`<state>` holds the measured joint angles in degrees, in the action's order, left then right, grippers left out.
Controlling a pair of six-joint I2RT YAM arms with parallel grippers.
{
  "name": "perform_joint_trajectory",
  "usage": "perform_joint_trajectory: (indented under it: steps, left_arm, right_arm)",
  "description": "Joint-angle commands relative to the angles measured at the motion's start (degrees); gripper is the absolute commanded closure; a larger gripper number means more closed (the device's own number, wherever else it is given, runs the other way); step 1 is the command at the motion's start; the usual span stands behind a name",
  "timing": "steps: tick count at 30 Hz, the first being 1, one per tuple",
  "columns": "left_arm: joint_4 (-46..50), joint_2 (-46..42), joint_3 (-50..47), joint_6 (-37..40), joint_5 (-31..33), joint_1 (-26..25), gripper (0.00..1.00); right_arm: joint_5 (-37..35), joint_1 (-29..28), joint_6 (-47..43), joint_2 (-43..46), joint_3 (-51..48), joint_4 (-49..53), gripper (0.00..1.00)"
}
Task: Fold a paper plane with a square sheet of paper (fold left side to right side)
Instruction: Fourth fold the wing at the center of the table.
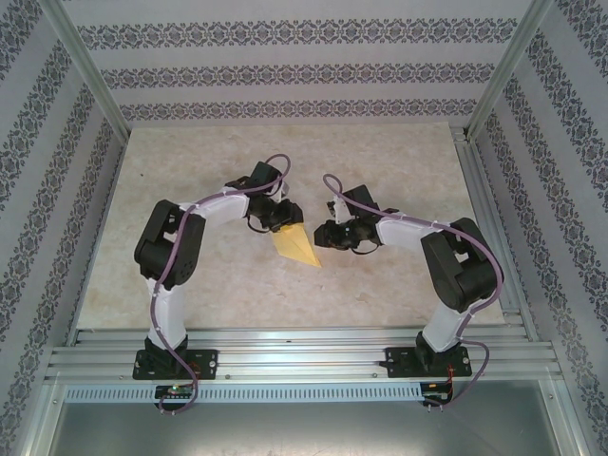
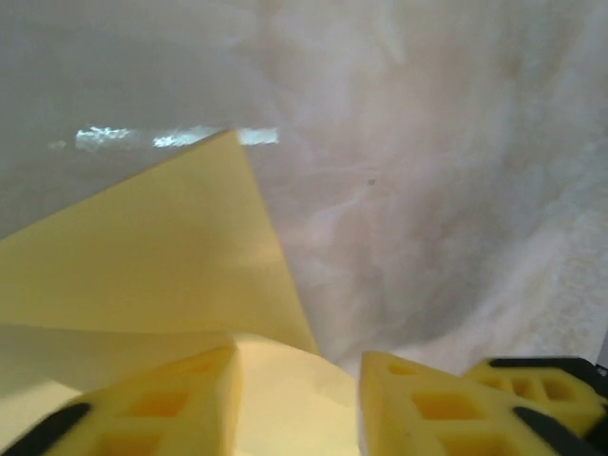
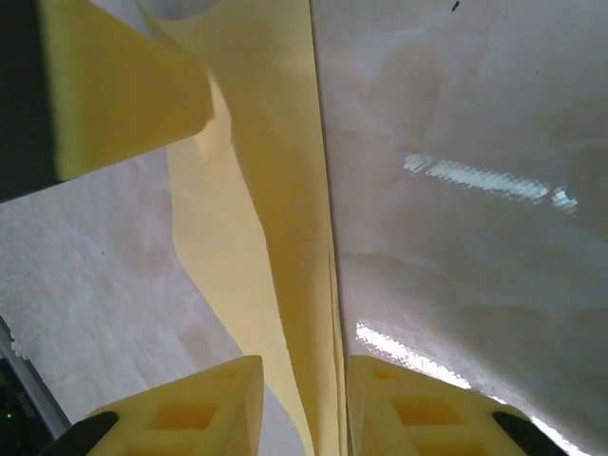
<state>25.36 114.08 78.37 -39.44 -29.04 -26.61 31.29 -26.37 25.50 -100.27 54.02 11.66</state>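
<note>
The mustard-yellow sheet of paper (image 1: 297,246) lies on the table as a narrow creased dart, a paper plane shape with its tip toward the near right. My left gripper (image 1: 282,218) is at its far end. In the left wrist view the left gripper (image 2: 299,359) stands open with a paper flap (image 2: 171,247) running between the foam fingers (image 2: 161,404). My right gripper (image 1: 328,234) is at the paper's right side. It (image 3: 304,370) is open astride the raised folded edge (image 3: 285,190), and the paper lies close to the right finger (image 3: 418,418).
The beige tabletop (image 1: 380,161) is walled in by patterned panels and aluminium posts. A rail (image 1: 304,350) runs along the near edge and another rail (image 1: 486,228) along the right side. The left gripper's foam finger (image 3: 123,85) shows in the right wrist view.
</note>
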Motion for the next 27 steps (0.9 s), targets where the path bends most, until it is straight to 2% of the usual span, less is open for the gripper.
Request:
perform_joint_trajectory:
  steps: [1,5,11,18,22,27]
  left_arm:
    - [1.1,-6.7,0.5,1.0,1.1,0.9,0.51]
    - [0.6,-11.0,-3.8,0.8,1.9,1.1,0.52]
    - [-4.8,-14.3,-13.3,-2.6,2.2,1.0,0.84]
    - [-6.9,-15.2,-18.2,-3.7,3.7,1.2,0.94]
    - [-10.2,-11.1,-17.3,-5.3,0.8,1.2,0.99]
    - [-9.4,-7.8,-14.9,-5.2,1.6,1.1,1.0]
  right_arm:
    - [2.3,0.1,-2.8,0.7,2.8,0.6,0.7]
    - [4.8,0.0,-2.7,-0.7,4.8,-0.4,0.66]
    - [7.9,-0.2,-4.9,-1.9,6.6,-1.5,0.62]
    - [6.3,-2.5,-9.4,-0.8,7.0,0.8,0.55]
    - [3.1,-4.2,-12.6,-3.5,11.1,5.8,0.56]
    - [0.6,-5.2,-14.6,-6.1,14.4,8.7,0.57]
